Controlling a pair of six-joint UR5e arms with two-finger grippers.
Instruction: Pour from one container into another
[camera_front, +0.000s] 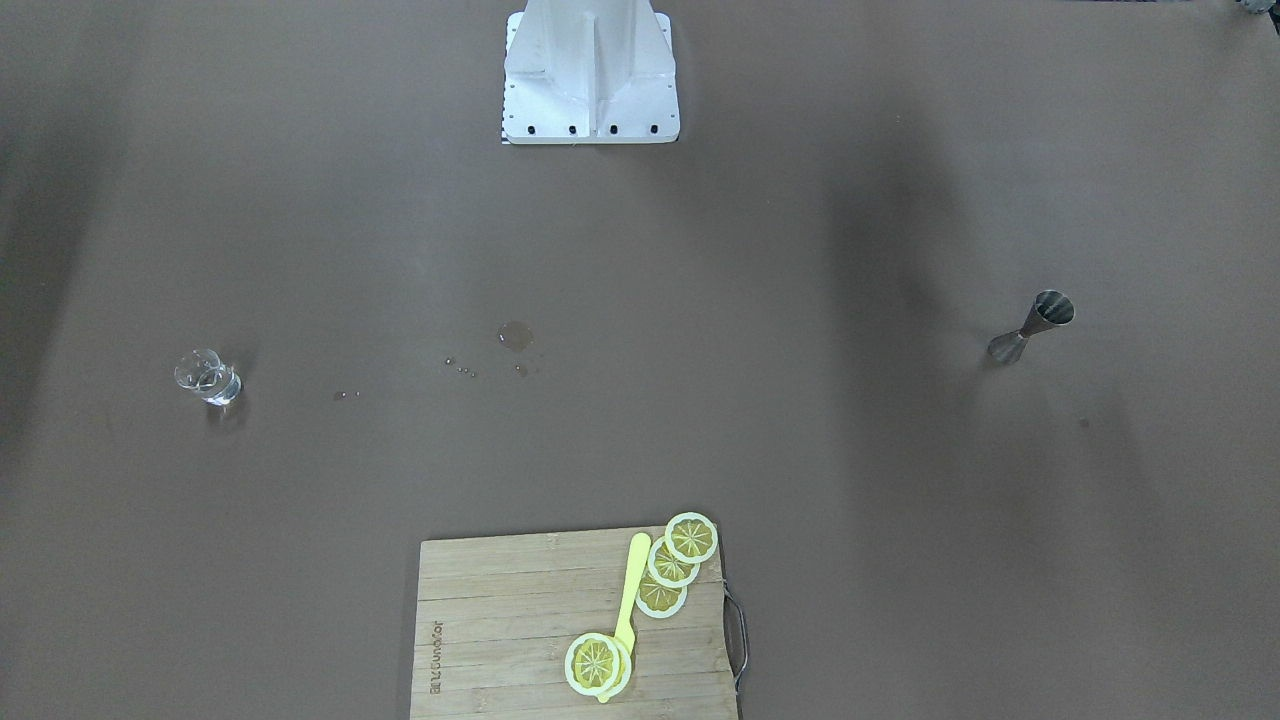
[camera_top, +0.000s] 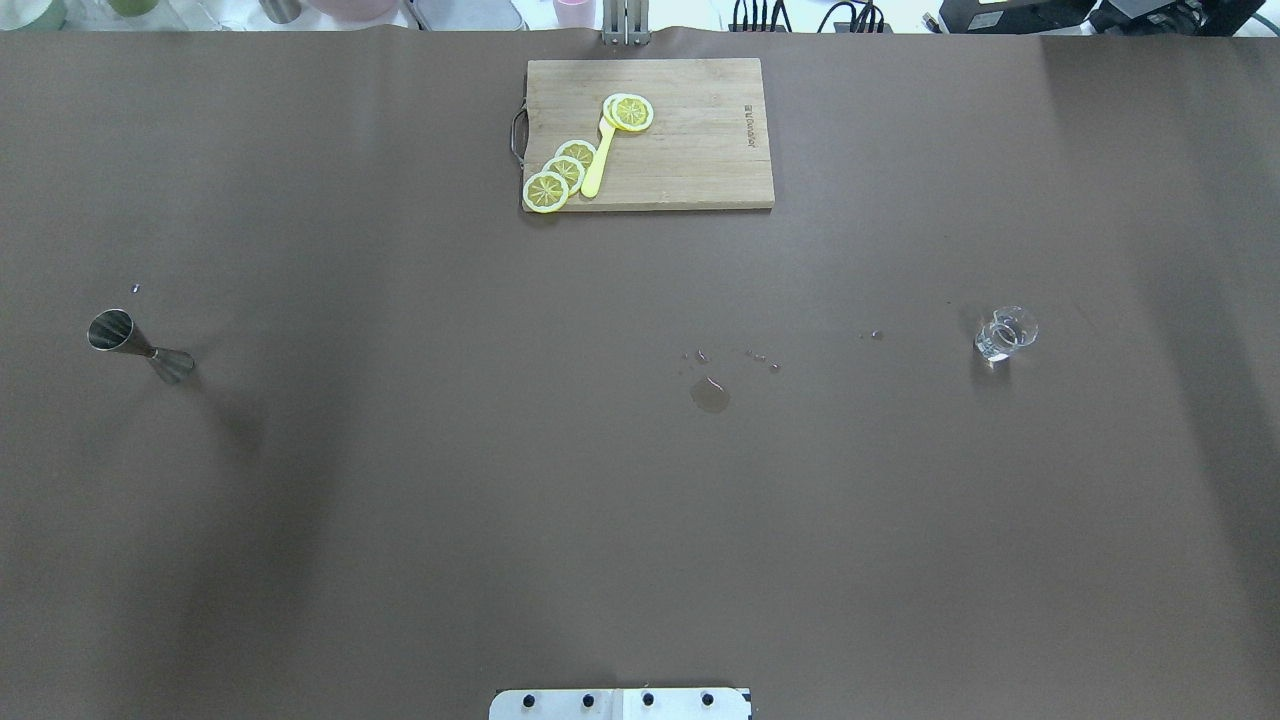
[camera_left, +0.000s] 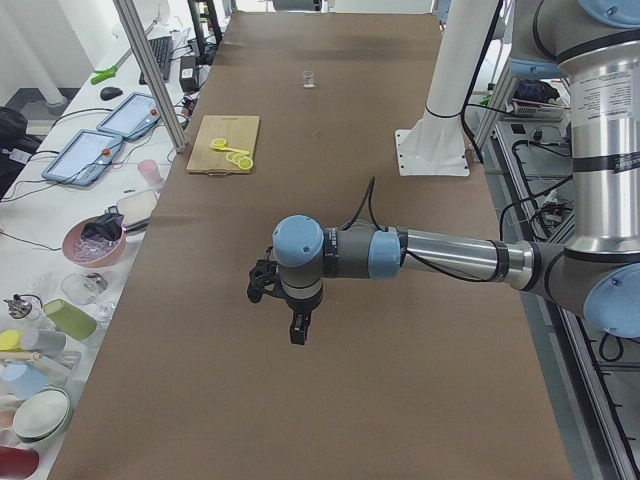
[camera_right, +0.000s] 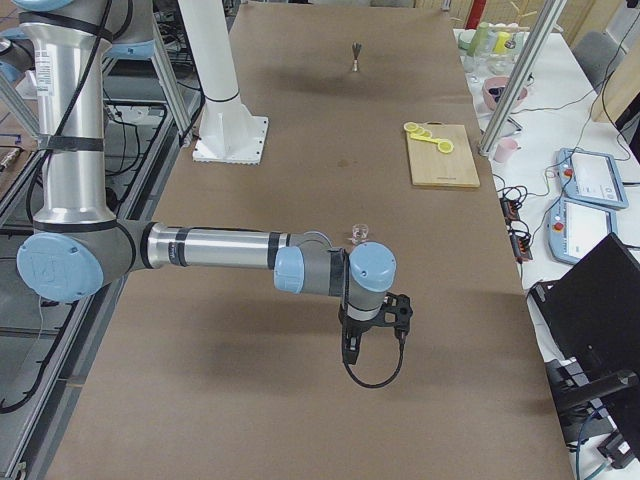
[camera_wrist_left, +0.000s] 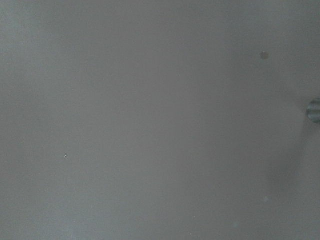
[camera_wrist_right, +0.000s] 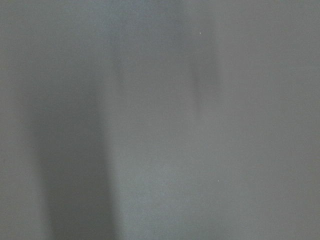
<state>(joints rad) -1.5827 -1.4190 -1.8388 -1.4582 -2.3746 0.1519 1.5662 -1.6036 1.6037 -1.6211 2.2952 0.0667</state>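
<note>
Cup (camera_top: 1005, 333) stands toward my right end, jigger (camera_top: 140, 345) by the left edge, well apart. Between them I see table (camera_top: 400, 500) with a puddle (camera_top: 709, 395). Board (camera_top: 690, 150) hugs the far edge. Left gripper (camera_left: 295, 325) and right gripper (camera_right: 350, 350) hang over the ends; their spread I cannot tell.

The brown counter (camera_top: 400, 500) bears a wooden board (camera_top: 690, 150) midway along the edge opposite the robot, a steel jigger (camera_top: 140, 347) near its left end, a glass cup (camera_top: 1005, 333) near its right, and a small puddle (camera_top: 709, 395) between them.
</note>
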